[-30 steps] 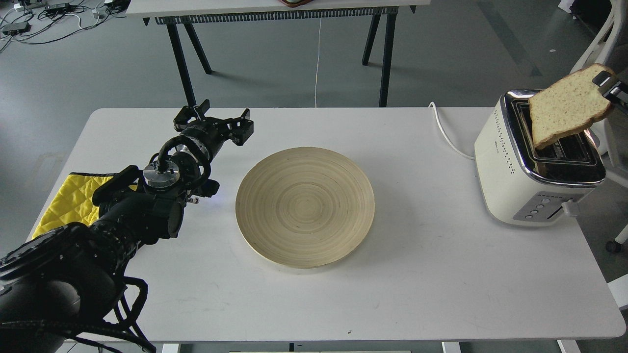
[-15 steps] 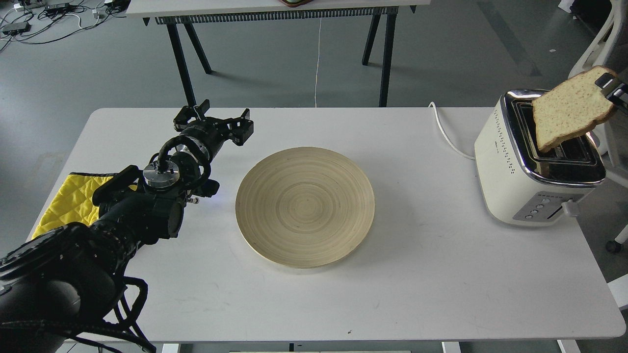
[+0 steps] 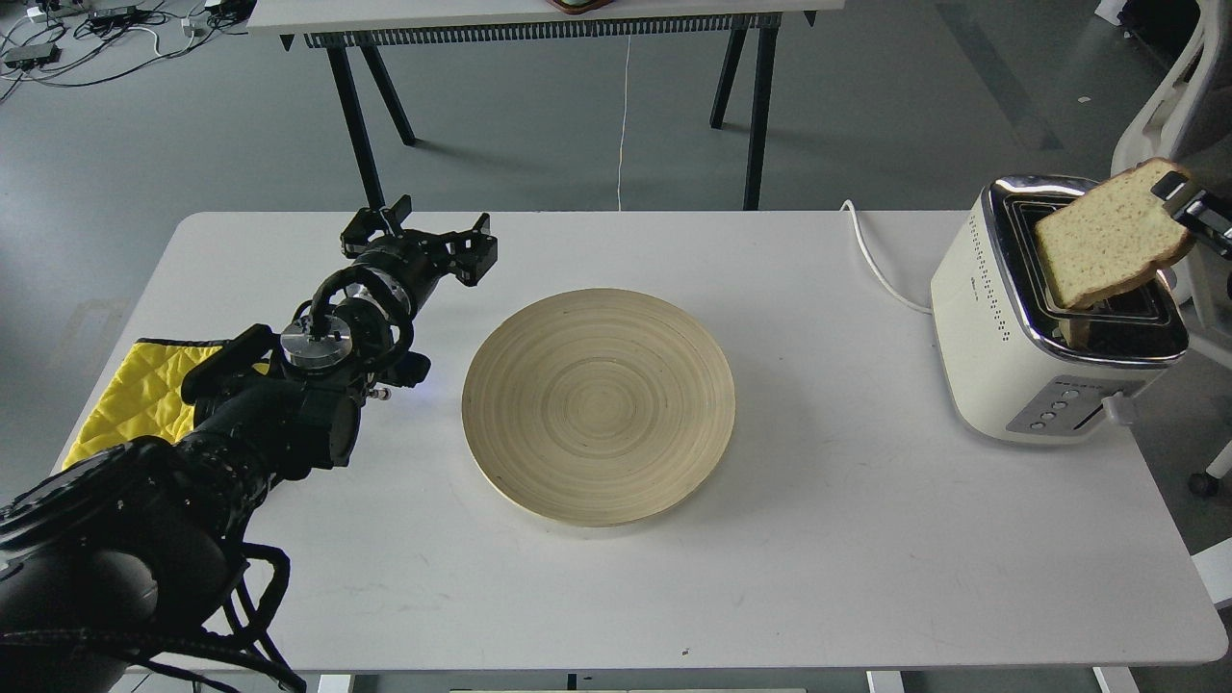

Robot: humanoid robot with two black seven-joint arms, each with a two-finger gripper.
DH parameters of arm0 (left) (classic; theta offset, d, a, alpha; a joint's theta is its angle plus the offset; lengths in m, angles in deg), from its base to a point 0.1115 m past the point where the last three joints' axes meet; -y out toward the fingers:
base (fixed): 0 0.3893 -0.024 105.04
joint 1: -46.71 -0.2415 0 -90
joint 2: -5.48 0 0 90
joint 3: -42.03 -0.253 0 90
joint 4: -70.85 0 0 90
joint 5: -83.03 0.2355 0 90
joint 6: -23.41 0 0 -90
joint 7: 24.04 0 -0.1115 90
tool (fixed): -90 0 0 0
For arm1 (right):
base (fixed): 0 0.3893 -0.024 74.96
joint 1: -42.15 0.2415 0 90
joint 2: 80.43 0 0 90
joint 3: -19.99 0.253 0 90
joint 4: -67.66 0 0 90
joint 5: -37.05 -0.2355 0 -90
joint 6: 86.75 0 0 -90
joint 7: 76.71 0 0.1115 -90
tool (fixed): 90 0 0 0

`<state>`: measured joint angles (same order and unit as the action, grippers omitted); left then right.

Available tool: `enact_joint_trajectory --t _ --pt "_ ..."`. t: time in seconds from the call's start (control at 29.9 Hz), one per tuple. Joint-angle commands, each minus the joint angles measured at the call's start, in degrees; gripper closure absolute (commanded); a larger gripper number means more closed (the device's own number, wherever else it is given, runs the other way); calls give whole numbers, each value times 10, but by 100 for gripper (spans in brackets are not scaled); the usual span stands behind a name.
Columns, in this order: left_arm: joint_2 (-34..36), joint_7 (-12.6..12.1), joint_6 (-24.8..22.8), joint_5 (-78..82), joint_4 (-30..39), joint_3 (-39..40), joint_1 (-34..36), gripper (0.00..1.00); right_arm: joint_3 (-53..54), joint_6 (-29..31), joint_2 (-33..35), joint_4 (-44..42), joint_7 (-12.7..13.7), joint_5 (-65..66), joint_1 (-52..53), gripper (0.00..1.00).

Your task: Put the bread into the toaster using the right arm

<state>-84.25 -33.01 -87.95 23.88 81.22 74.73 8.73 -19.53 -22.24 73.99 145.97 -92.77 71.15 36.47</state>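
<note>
Now, line by line.
Bread (image 3: 1107, 252): tilted, its low corner at the slot on the 9 o'clock side of the toaster, most of the slice above the chrome top.
Right gripper (image 3: 1176, 192): only its tip shows at the frame's 3 o'clock edge; my fingers pinch the bread's upper corner at its 1 o'clock.
Toaster (image 3: 1001, 327): upright at the table's 3 o'clock end, button panel toward 6 o'clock, white cord (image 3: 871, 258) trailing from its 10 o'clock side over the far edge.
Left gripper (image 3: 435, 241): fingers spread wide, holding nothing, above the table at the plate's 10 o'clock, well apart from the toaster.
Plate (image 3: 598, 406): round, wooden, bare, at the table's middle.
Cloth (image 3: 130, 399): yellow, quilted, at the table's 9 o'clock edge, partly under my left arm.
Table (image 3: 847, 539): white, carrying plate, toaster and cloth.
</note>
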Motion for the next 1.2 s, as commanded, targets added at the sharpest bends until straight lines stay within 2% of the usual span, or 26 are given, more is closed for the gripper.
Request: enact_joint_trajectory --t 0.0,0.13,0.2,0.47,0.7,1.0,1.17 --pt "0 0 0 0 0 0 -1 0 4 1 -1 2 1 -1 0 96" --pt "0 0 0 0 0 0 0 0 5 1 -9 1 6 -2 0 79" --pt "0 0 0 0 0 0 0 0 6 0 -18 3 7 -2 0 63" --pt "0 0 0 0 0 0 0 0 7 -2 -23 3 14 -23 2 40" --pt "0 0 0 0 0 0 0 0 87 -4 -24 24 14 -50 2 4" --pt "0 0 0 0 0 0 0 0 215 2 -92 72 12 -181 1 1" --pt "0 0 0 0 0 0 0 0 288 -4 -211 29 6 -245 -54 1"
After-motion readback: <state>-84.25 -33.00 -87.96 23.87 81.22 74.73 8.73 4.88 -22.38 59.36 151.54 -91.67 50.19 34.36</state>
